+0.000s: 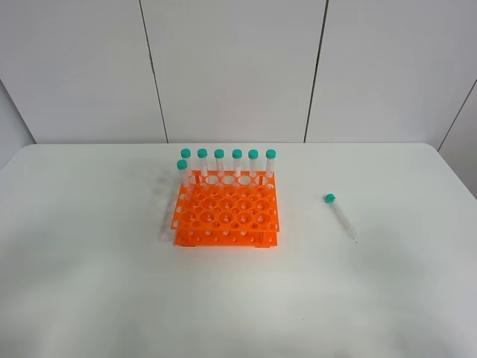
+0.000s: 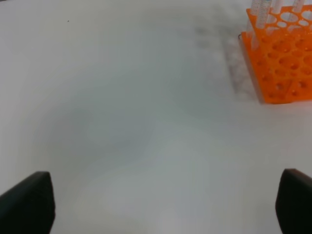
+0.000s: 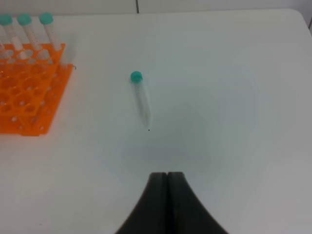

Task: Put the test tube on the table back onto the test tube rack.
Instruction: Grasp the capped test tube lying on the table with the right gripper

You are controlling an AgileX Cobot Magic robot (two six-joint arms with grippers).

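Right wrist view: right gripper (image 3: 167, 175) closed on nothing, test tube (image 3: 141, 100) lying loose on desk (image 3: 234, 97)

Seen from its own wrist camera, the right gripper has its two dark fingers pressed flat together with nothing between them, poised above bare white desk. Beyond its tip and apart from it, the test tube lies on its side, teal cap toward the desk's far edge and pointed tip toward the near edge.

The exterior high view places the test tube (image 1: 341, 218) between the test tube rack (image 1: 227, 220) and the desk's right edge, touching neither.

The left gripper (image 2: 165, 200) is spread wide and empty, its fingers at opposite sides of the left wrist view, above bare desk. The orange test tube rack (image 2: 280, 58) lies beyond it, clear of the gripper.

The rack stands near the middle of the desk, slightly toward the far edge. Seven capped tubes (image 1: 237, 154) stand upright in it: six along the row nearest the far edge, and one more just in front at that row's left end.
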